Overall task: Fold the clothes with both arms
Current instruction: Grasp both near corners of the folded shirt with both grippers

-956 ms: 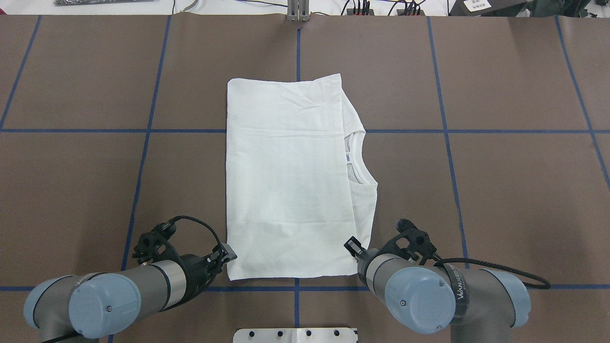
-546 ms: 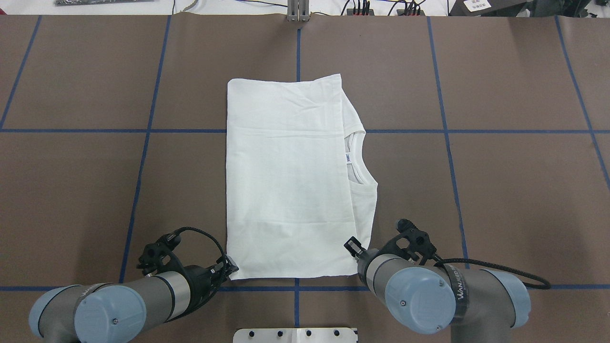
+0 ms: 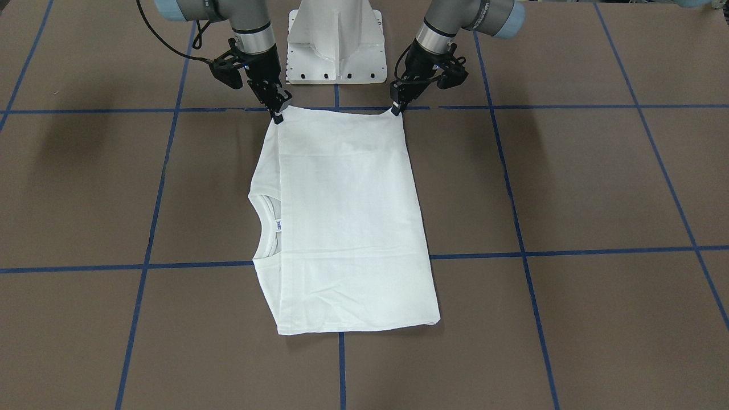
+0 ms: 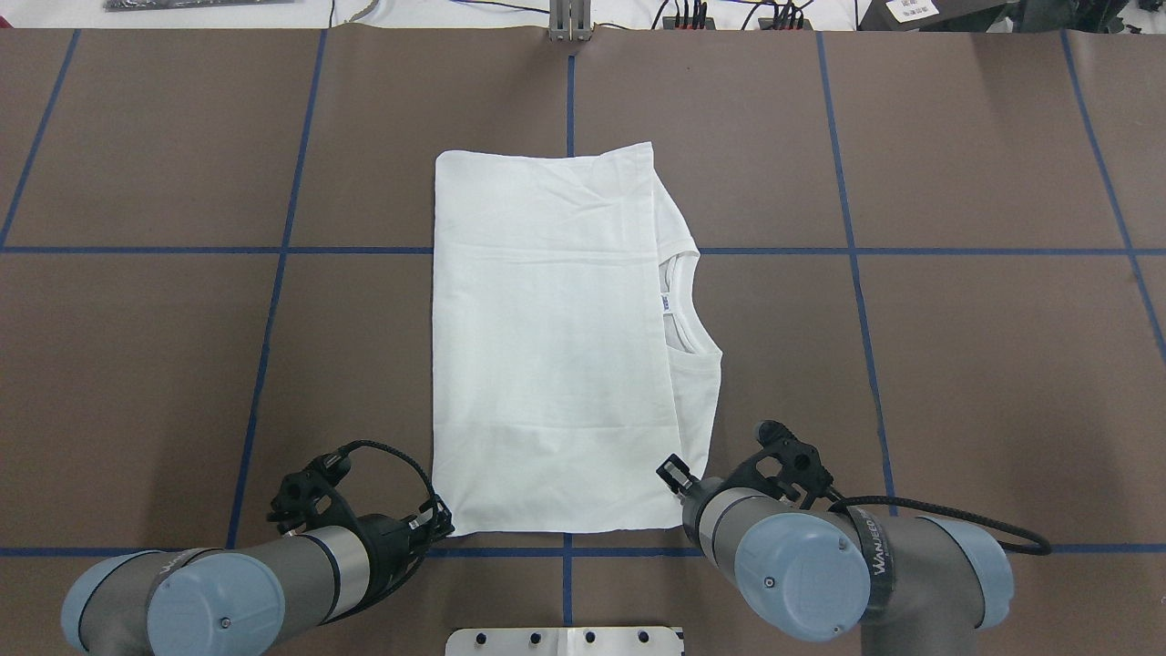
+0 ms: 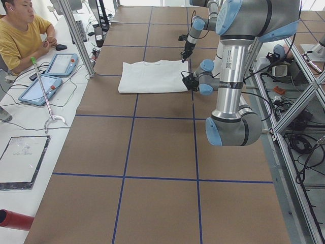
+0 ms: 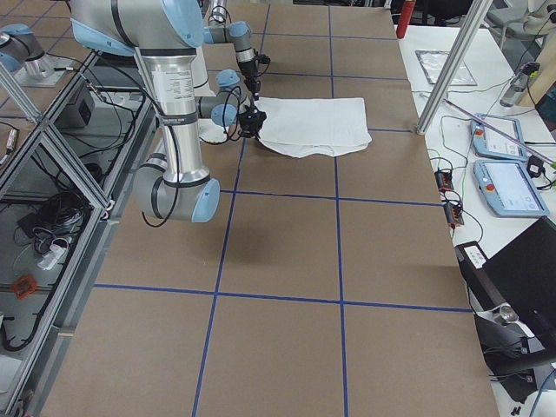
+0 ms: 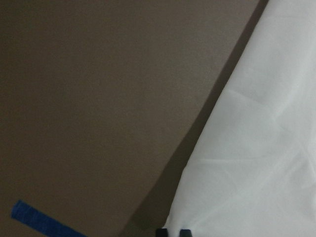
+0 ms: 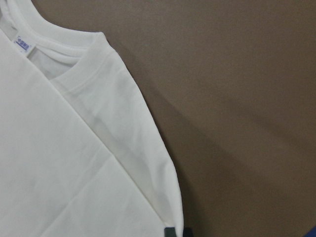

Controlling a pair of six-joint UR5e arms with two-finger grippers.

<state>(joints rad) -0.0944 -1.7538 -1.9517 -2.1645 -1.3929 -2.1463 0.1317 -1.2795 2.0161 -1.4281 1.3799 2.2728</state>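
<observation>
White T-shirt lies folded on table.

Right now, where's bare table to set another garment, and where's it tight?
Free: the table squares left of the T-shirt, right of its collar side, and the far strip toward the cables. Crowded: the near edge, where the left end effector and right end effector sit at the shirt's corners, pedestal between.

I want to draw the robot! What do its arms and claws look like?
Both the left arm and right arm are silver-grey tubes with light blue joint caps and looping black cables. The right one wears a black band with white letters. The left claw and right claw are black, two-fingered.
</observation>
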